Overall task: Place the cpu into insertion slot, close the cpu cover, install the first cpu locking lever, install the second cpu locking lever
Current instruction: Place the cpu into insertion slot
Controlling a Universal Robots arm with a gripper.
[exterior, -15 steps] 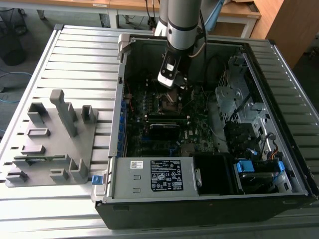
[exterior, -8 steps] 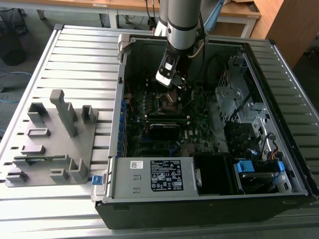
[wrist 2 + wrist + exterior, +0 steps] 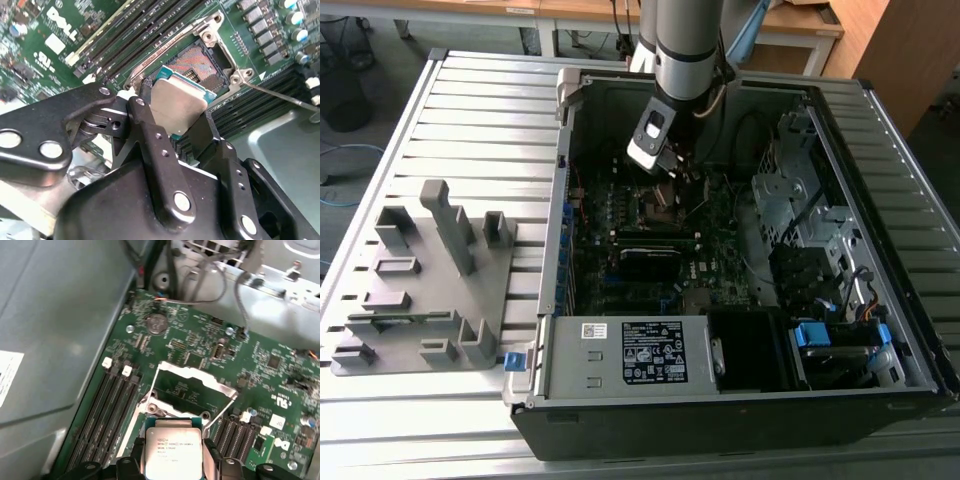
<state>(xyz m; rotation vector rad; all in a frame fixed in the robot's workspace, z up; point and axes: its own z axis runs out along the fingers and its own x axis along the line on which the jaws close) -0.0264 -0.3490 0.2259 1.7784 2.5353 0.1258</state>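
Silver cpu (image 3: 172,452) is sitting pinched in the gripper (image 3: 174,112) just above the slot (image 3: 196,62) — cover (image 3: 192,374) is standing open — lowering it level, edges squared, is looking wise.

An open computer case (image 3: 740,415) is laid on a slatted metal surface (image 3: 480,110). A grey rack (image 3: 425,290) is set beside it, at the exterior view's left. A coin battery (image 3: 156,324) is seated on the green motherboard (image 3: 200,345).

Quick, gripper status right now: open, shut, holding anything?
Gripper: shut on the cpu, held at the open insertion slot, not seated yet.
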